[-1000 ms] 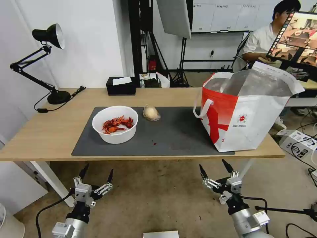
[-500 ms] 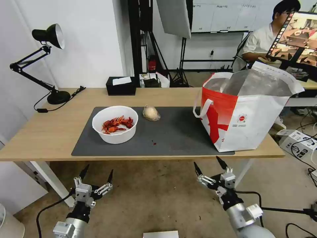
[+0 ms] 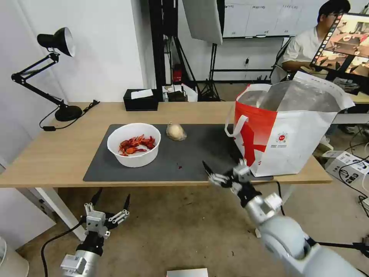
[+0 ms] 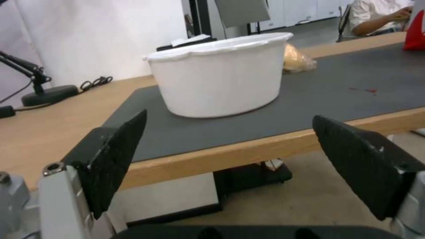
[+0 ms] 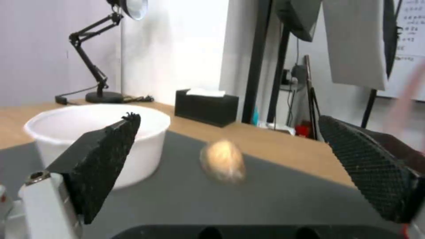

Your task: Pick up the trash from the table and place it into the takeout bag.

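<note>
Your right pincer [image 3: 223,171] hangs over desk [image 3: 54,154] front edge, fingers spread, empty, at 9 o'clock of takeout bag [image 3: 286,134]. Left pincer [image 3: 108,202] sits low before desk, splayed, empty. Bowl of crayfish shells [image 3: 133,144] rests on grey mat [image 3: 200,154]; beige wrapped lump [image 3: 176,131] just beside, at bowl's 2 o'clock.

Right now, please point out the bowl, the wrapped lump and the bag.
bowl [image 3: 134,158]: head view, front of its white wall.
wrapped lump [image 3: 176,132]: head view, middle of the beige wrap.
bag [image 3: 296,148]: head view, white front panel.
</note>
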You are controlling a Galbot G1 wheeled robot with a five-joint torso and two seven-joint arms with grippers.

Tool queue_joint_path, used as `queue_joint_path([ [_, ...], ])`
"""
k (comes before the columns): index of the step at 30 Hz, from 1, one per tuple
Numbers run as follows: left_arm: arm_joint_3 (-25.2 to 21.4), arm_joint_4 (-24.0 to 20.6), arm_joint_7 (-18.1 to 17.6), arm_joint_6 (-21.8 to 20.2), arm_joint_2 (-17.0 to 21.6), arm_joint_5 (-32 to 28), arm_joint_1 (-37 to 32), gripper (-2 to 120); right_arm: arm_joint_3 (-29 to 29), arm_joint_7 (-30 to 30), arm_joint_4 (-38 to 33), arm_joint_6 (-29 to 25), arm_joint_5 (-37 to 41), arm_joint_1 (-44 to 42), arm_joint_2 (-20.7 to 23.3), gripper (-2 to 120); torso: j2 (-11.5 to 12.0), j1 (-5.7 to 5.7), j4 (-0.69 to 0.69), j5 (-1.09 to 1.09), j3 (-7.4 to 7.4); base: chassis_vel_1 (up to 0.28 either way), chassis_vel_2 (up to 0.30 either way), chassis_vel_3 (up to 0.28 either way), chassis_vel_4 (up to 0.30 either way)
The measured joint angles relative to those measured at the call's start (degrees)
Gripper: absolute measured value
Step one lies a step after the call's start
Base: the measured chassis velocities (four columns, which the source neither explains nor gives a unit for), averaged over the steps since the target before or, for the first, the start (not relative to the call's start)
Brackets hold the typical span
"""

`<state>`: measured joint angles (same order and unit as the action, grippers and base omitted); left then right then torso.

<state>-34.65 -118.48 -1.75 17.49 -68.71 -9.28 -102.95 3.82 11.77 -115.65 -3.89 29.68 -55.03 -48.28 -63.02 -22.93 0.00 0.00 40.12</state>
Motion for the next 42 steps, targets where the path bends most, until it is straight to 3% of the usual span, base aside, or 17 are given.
queue_joint_path([
  [5,-0.5,0.2,-0.1,-0.1,-0.1,-0.1,0.1,100,7.8,2.8,6.2,2.5,3.7,12.1,-3.2,100,0.0,0.0,-0.01,0.0,0.0,0.0,0.0,0.0,0.0],
  [8,-0.6,0.7,-0.1,-0.1,-0.6,-0.1,0.1,100,14.2,5.0,14.1,4.1,7.2,23.3,-8.7,100,0.0,0.0,0.02,-0.01,0.0,0.0,0.0,0.0,0.0],
  [9,-0.6,0.7,-0.1,-0.1,-0.6,-0.1,0.1,100,14.2,5.0,14.1,4.1,7.2,23.3,-8.7,100,0.0,0.0,0.02,-0.01,0.0,0.0,0.0,0.0,0.0],
  [12,-0.7,1.2,-0.1,-0.1,-0.9,-0.2,0.3,100,18.0,6.4,22.6,6.6,12.6,30.6,-15.0,100,0.0,0.0,0.02,-0.02,0.0,0.0,0.0,0.0,0.0],
  [18,-1.3,1.8,-0.1,-0.1,-0.7,-0.9,0.7,100,20.1,6.9,33.9,9.5,14.9,36.5,-22.1,100,0.0,0.0,0.0,-0.01,0.0,0.0,0.0,0.0,0.0],
  [27,-1.3,2.7,0.0,-0.1,-0.4,-1.6,1.3,100,21.1,7.5,51.9,14.5,11.5,41.7,-31.3,100,0.0,0.0,-0.01,-0.01,-0.01,0.0,0.0,0.0,0.0],
  [31,-1.3,2.8,0.0,-0.1,-0.2,-1.8,1.4,100,20.7,6.9,54.8,14.7,11.2,42.3,-32.8,100,0.0,0.0,0.0,-0.01,0.0,0.0,0.0,0.0,0.0],
  [34,-1.3,2.8,0.0,-0.1,0.5,-2.4,1.6,100,19.6,5.6,61.2,15.8,10.5,43.2,-36.0,100,0.0,0.0,-0.01,-0.01,-0.01,0.0,0.0,0.0,0.0],
  [42,-1.5,2.9,0.0,-0.1,0.8,-2.8,1.5,100,18.3,4.4,66.2,18.2,9.5,43.8,-38.9,100,0.0,0.01,0.0,-0.01,-0.01,0.0,0.0,0.0,0.0],
])
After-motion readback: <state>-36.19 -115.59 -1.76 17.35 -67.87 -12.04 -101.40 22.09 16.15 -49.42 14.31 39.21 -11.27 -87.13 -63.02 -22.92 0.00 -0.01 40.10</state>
